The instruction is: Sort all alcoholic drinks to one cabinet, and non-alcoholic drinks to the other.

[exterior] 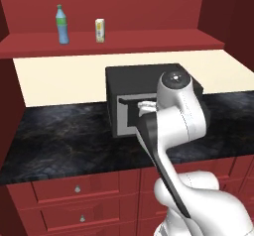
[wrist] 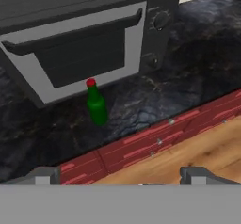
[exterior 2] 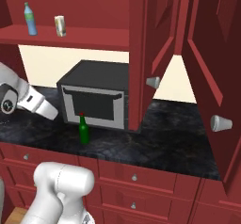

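Two dark fingertips of the tool (wrist: 120, 173) stand wide apart at the bottom of the hand view, holding nothing, probably readied for the green bottle (wrist: 96, 103) upright at frame centre on the dark surface (wrist: 197, 63), just before the microwave (wrist: 75, 39). Upper left, the blue-tinted bottle (exterior 2: 30, 19) and carton (exterior 2: 60, 26) already share a cabinet shelf (exterior 2: 70, 38).

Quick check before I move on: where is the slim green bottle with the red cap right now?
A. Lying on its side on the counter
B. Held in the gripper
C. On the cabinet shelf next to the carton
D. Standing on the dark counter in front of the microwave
D: the green bottle stands upright on the dark counter just in front of the microwave door, clear of the open gripper.
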Tool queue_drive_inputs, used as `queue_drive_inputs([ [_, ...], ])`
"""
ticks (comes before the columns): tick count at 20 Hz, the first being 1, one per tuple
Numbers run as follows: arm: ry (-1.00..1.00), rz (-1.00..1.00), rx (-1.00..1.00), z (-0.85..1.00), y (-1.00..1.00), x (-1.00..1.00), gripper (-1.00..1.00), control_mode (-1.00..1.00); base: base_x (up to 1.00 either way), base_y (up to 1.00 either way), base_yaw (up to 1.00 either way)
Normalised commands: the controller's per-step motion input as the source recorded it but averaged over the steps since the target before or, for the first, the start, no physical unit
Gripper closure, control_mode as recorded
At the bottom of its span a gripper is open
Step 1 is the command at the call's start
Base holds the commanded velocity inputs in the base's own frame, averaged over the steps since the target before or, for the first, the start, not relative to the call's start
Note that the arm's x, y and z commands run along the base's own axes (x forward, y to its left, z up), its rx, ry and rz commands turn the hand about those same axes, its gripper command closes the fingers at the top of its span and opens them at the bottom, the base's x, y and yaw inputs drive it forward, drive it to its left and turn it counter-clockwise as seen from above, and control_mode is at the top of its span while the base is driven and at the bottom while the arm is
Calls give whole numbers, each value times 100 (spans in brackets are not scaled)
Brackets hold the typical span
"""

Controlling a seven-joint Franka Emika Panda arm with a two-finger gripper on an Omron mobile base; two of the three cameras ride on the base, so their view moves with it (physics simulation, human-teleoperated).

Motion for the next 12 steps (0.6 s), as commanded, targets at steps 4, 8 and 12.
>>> queue_drive_inputs([
  [4,15,5,-3,-50,-4,31,-100,-100,0,0,0],
  [8,11,10,-3,-43,-16,27,-100,-100,0,0,0],
  [12,6,12,0,-32,-21,29,-100,-100,0,0,0],
])
